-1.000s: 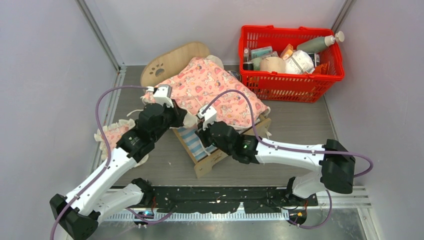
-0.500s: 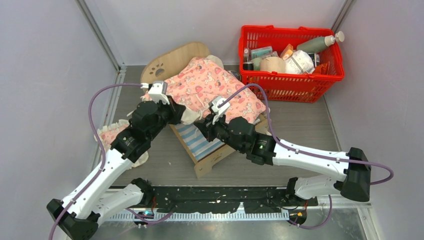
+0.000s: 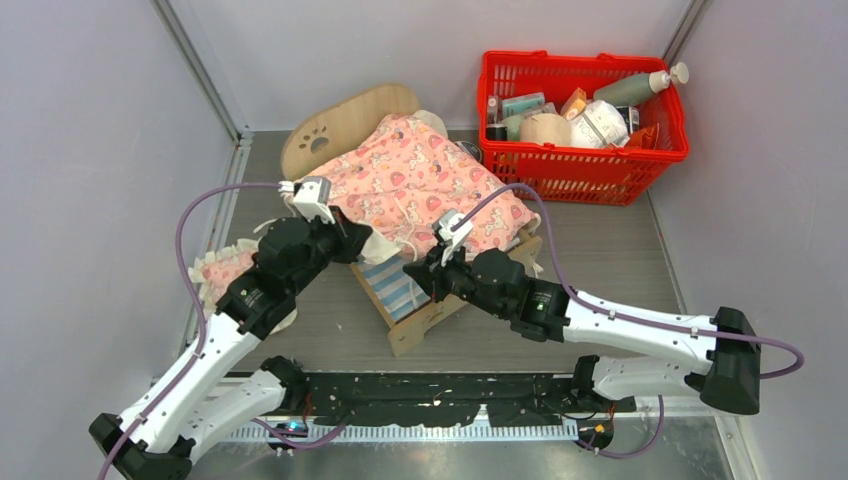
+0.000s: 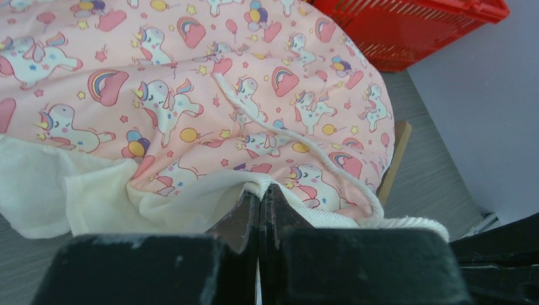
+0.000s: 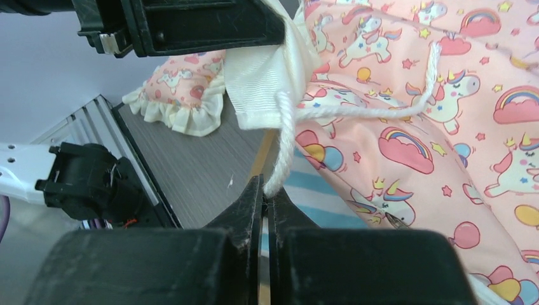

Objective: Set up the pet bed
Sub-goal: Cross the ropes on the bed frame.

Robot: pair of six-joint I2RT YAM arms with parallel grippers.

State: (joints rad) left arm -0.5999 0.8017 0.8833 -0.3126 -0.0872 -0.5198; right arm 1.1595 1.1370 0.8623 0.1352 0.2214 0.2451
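Top view: the pet bed (image 3: 440, 312) is sitting askew on the middle of the worktop (image 3: 600, 260), its arched headboard pointing toward the far left corner. Its striped mattress (image 3: 393, 287) is showing only at the foot end, and a pink unicorn blanket (image 3: 420, 175) is heaping over the rest. A red basket (image 3: 585, 175) is standing at the far right, near the bed. A frilled pillow (image 3: 225, 268) is lying left of the bed, partly under the left arm. The left claw (image 3: 368, 240) and right claw (image 3: 418, 278) are both reaching the blanket's near edge; their tips are probably hiding under the wrists. Left wrist view: the claw is clamping tight on the blanket's cream frill, and a white cord (image 4: 254, 121) is trailing across the print. Right wrist view: the claw is pinching the cord's lower end, jaws pressing together, over the mattress stripes.
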